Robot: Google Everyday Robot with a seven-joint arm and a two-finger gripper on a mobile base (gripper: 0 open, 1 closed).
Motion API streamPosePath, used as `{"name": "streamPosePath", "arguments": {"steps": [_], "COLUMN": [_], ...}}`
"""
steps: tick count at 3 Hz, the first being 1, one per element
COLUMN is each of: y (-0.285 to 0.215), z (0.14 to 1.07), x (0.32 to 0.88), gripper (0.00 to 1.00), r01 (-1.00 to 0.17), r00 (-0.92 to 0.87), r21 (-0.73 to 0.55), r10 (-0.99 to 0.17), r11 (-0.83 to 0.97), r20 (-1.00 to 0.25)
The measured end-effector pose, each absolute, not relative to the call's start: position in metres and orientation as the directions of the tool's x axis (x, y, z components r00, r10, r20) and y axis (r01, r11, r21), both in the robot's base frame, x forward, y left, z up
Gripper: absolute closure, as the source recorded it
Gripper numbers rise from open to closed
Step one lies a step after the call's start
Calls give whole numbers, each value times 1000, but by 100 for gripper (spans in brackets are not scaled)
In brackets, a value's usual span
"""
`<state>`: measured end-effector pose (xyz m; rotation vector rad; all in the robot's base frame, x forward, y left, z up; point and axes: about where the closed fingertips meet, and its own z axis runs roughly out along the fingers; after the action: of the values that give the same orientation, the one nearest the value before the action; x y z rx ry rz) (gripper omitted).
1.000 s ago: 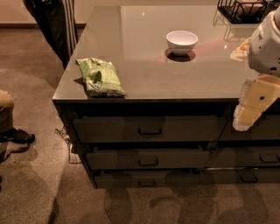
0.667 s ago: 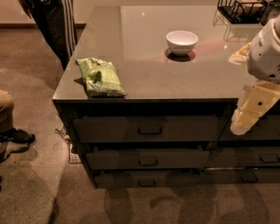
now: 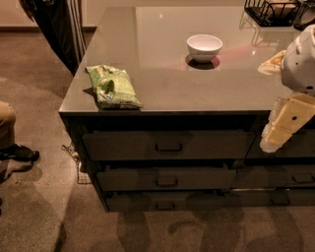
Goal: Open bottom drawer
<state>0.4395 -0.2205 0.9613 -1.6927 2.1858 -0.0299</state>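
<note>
Hanging high beside the right edge of the counter (image 3: 162, 83), the gripper (image 3: 272, 140), fully open, must go lower to reach the shut bottom drawer (image 3: 197, 201) near the floor.

We are seeing the gripper (image 3: 288, 125) partly cropped at the right edge, before the neighbouring drawers (image 3: 290, 174). The top edge is cutting off the wire basket (image 3: 268, 12) and a person (image 3: 56, 24).

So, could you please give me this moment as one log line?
gripper: up at right, by counter edge | bottom drawer: shut | handle: not gripped
</note>
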Motion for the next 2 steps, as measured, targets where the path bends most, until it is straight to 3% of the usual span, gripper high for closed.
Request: {"name": "streamPosePath", "arguments": {"steps": [2], "y": [-237], "z": [843], "x": [440], "gripper": [0], "r01": [-958], "r00": [-229], "r21": [-42], "r10": [-847], "r11": [283], "r20": [-481]}}
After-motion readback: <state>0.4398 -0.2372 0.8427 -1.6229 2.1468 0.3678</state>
